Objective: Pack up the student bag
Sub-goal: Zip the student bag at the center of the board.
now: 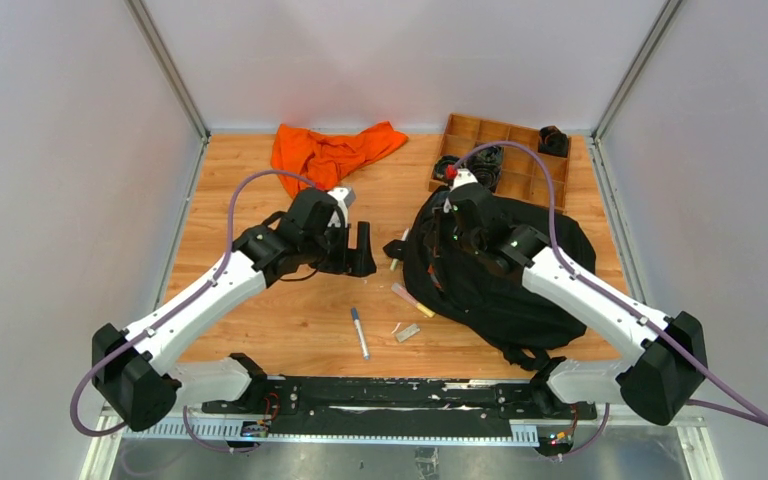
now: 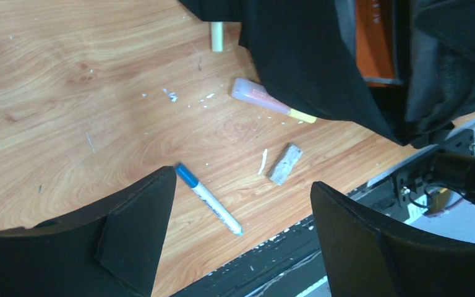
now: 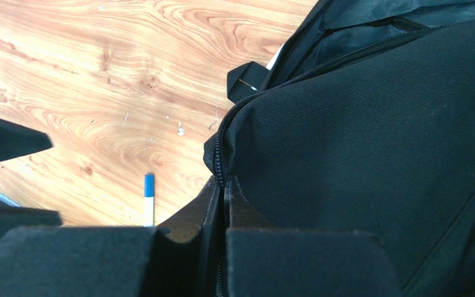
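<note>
Frankly, the weak spot is my right claw (image 3: pixel 224 185): its fingers are pressed together on a thin fold of the student bag (image 1: pixel 500 270) right at the zip line. That is not much cloth to hold. If I lift or pull hard, I judge the fold could slide out and the opening would slump shut. A sideways tug could also drag the whole soft bag over the pink marker (image 2: pixel 266 99), whose yellow end lies just at the bag's edge.

My left claw (image 2: pixel 241 185) stands wide apart and holds nothing, hovering over the bare surface (image 2: pixel 68 74). Below it lie a blue-capped pen (image 2: pixel 207 198) and a small grey block (image 2: pixel 284 164). The pen is thin, round and flat on the wood. Coming down off-centre would likely roll it away or scrape my fingertips on the surface instead of closing round it.

The bag lies on the right half of the surface, just in front of the wooden tray (image 1: pixel 520 160). Its zip edge is inside my right claw, and the rest spreads beneath and beyond that arm. From my left claw it sits off to the right, near but not touching, with the pen and block closer to my base.
</note>
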Robot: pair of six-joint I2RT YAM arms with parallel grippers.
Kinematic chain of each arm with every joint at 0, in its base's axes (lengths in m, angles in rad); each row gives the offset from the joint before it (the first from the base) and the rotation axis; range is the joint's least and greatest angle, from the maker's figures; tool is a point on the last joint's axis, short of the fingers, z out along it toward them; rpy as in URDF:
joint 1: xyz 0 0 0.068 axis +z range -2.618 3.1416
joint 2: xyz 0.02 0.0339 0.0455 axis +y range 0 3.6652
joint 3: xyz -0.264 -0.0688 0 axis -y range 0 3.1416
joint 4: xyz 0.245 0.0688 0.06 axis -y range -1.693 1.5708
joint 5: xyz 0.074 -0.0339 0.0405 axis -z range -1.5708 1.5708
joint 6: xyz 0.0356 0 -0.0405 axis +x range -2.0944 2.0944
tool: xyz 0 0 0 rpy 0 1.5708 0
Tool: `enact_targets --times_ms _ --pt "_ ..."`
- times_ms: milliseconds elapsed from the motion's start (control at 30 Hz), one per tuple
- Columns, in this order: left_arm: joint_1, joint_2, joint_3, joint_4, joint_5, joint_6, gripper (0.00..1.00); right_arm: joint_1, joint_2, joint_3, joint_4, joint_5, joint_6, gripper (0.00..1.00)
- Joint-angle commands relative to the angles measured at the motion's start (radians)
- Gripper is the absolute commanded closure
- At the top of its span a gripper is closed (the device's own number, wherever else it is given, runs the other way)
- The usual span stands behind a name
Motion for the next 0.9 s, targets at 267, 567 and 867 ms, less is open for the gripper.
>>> enact_targets --times_ms 267,567,867 --pt "0.006 0.061 -0.153 0.146 0.009 -0.013 0.15 0.004 0.002 -0.007 0.048 0.031 -0.044 0.94" --pt "0.008 0.046 -0.133 0.099 -0.031 0.005 0.14 -0.013 0.079 0.090 0.009 0.001 -0.118 0.55" --pt "-0.112 -0.065 -0.064 0.099 -0.220 0.055 0.14 -0.034 -0.184 0.042 -0.208 0.244 -0.133 0.30"
